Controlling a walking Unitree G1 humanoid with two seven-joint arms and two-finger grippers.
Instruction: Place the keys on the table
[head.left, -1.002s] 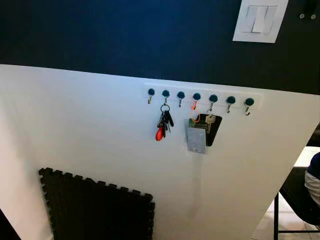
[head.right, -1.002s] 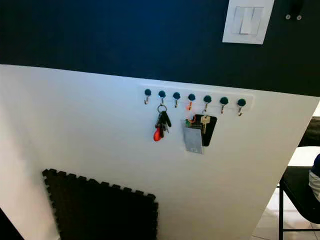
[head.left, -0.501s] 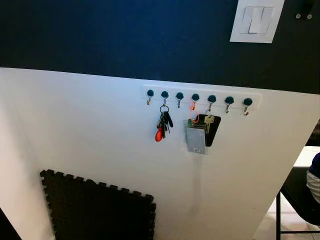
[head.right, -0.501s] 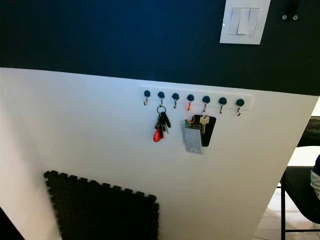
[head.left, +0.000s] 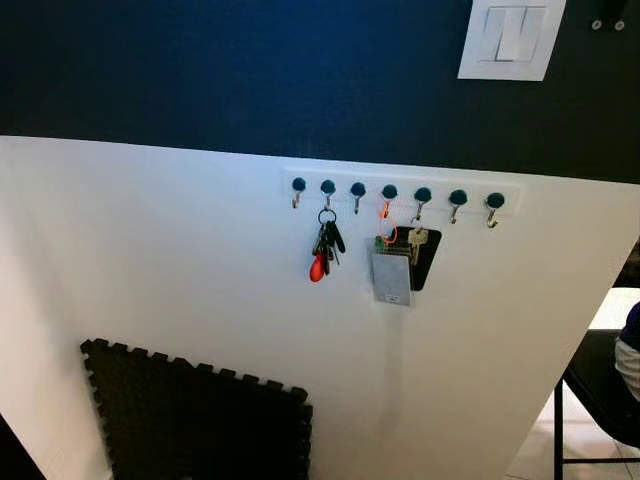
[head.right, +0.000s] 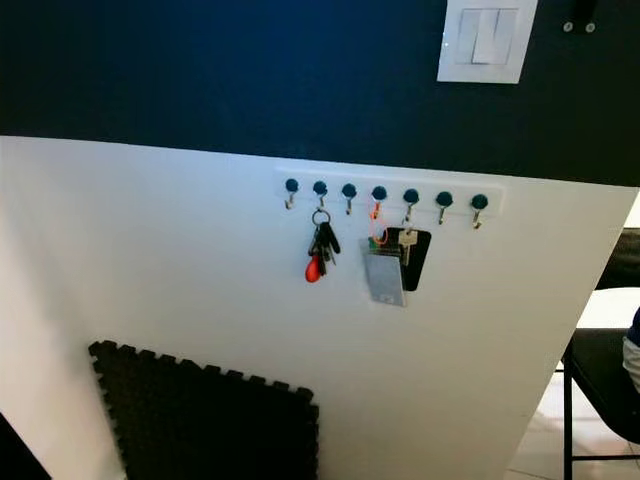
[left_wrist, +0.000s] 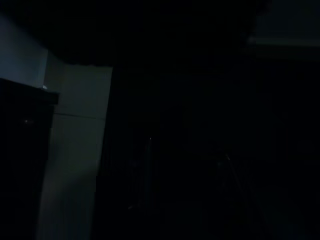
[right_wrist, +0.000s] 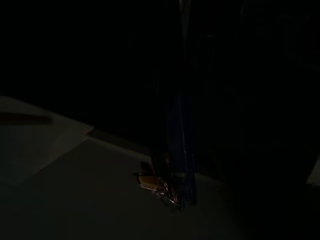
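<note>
Keys (head.left: 325, 250) on wall hook rack (head.left: 400, 190)

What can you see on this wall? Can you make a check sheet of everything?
Surface: white wall below a dark blue band; no table seen.
Job's things: key bunch with red tag hangs on the second hook from the left of the hook rack; a second set with a grey card and black pouch hangs further right.
Clutter: black foam mat leans low against the wall.
Grippers: wrist views too dark to judge.
Cables: nothing seen.
Surroundings: light switch above; black chair with a seated person at right.
</note>
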